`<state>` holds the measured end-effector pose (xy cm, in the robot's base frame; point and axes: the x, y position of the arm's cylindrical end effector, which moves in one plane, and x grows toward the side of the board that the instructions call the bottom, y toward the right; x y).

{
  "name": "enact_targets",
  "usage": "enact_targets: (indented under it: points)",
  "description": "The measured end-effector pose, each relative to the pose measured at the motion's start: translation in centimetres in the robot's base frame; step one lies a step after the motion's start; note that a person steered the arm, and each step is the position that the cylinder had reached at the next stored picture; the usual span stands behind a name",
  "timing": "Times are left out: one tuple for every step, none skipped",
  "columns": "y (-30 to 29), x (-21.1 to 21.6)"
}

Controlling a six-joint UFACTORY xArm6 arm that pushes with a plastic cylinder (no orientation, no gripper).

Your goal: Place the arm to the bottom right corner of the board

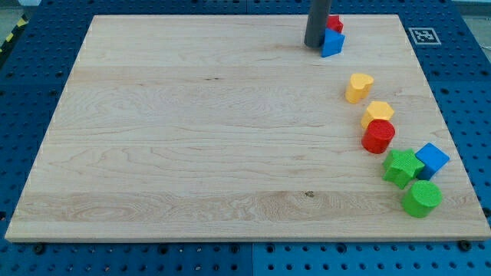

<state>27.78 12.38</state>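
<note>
My tip rests on the wooden board near the view's top edge, right of centre. It touches the left side of a blue block, with a red block just behind that. The board's bottom right corner lies far from the tip, down and to the view's right.
A yellow heart block, a yellow hexagon block, a red cylinder, a green star block, a blue cube and a green cylinder run down the board's right side. A printed marker sits off the top right corner.
</note>
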Motion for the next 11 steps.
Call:
enact_targets:
  points:
    - [0.5, 0.0]
    - [0.1, 0.2]
    - [-2.2, 2.5]
    - [-1.8, 5.0]
    - [2.7, 6.3]
    - [8.0, 7.4]
    - [14.4, 9.3]
    - [18.7, 18.8]
    - [21.2, 28.8]
    - [18.7, 32.8]
    - [14.0, 32.1]
